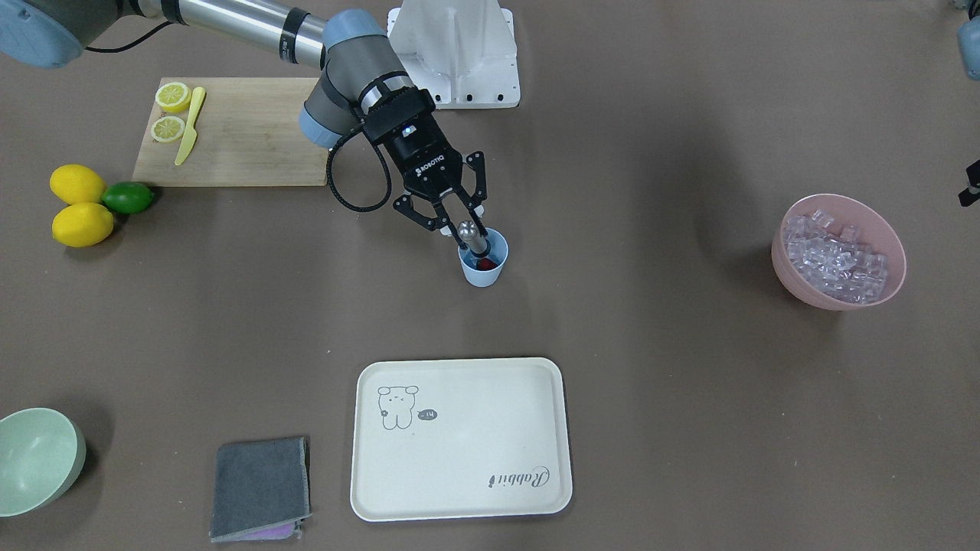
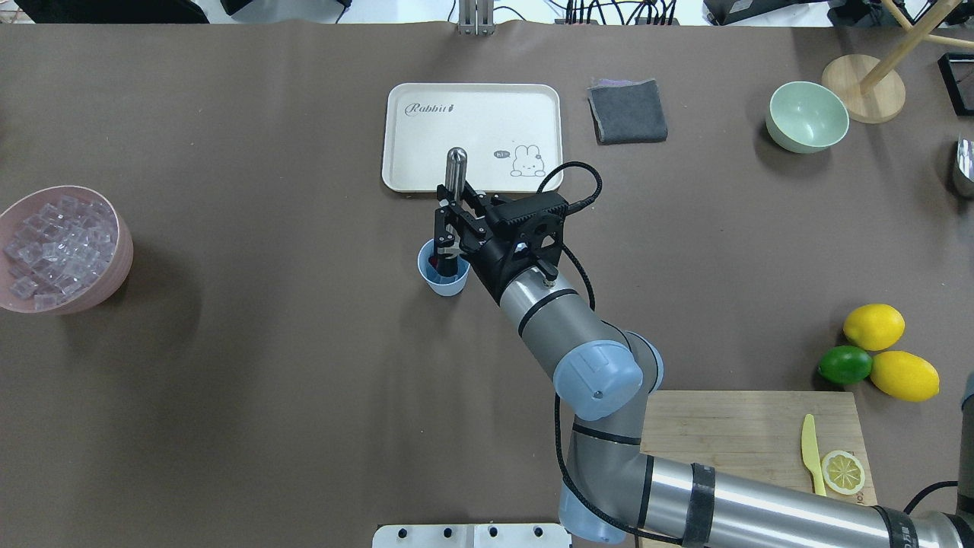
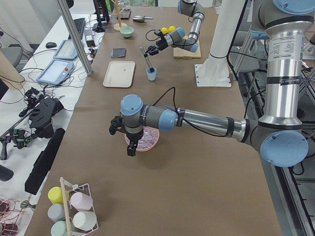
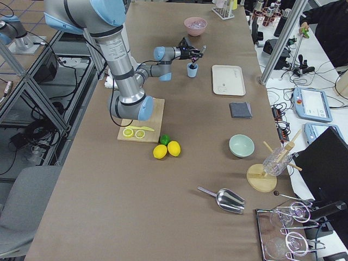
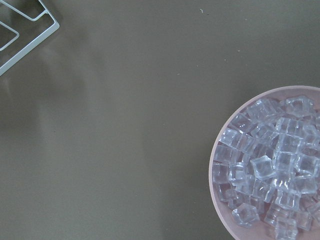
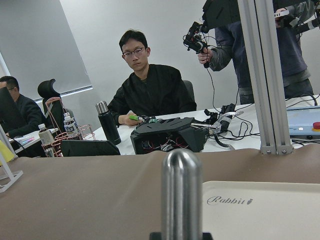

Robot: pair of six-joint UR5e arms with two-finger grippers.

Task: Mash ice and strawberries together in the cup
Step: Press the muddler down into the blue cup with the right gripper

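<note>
The light-blue cup (image 1: 484,272) stands mid-table, also in the overhead view (image 2: 446,284). Something red, the strawberry (image 1: 485,264), lies inside it. My right gripper (image 1: 462,218) is shut on a metal muddler (image 2: 455,171) whose lower end is in the cup. The muddler's rounded top shows at the bottom of the right wrist view (image 6: 181,190). The ice (image 1: 838,256) is heaped in a pink bowl (image 1: 804,295), seen close in the left wrist view (image 5: 270,165). My left gripper (image 3: 129,147) hangs over that bowl; it is open. I cannot tell whether ice is in the cup.
A cream tray (image 1: 459,474) lies in front of the cup. A cutting board (image 1: 245,145) bears lemon halves and a yellow knife. Two lemons and a lime (image 1: 128,197), a pale green bowl (image 1: 34,459) and a grey cloth (image 1: 260,486) lie around.
</note>
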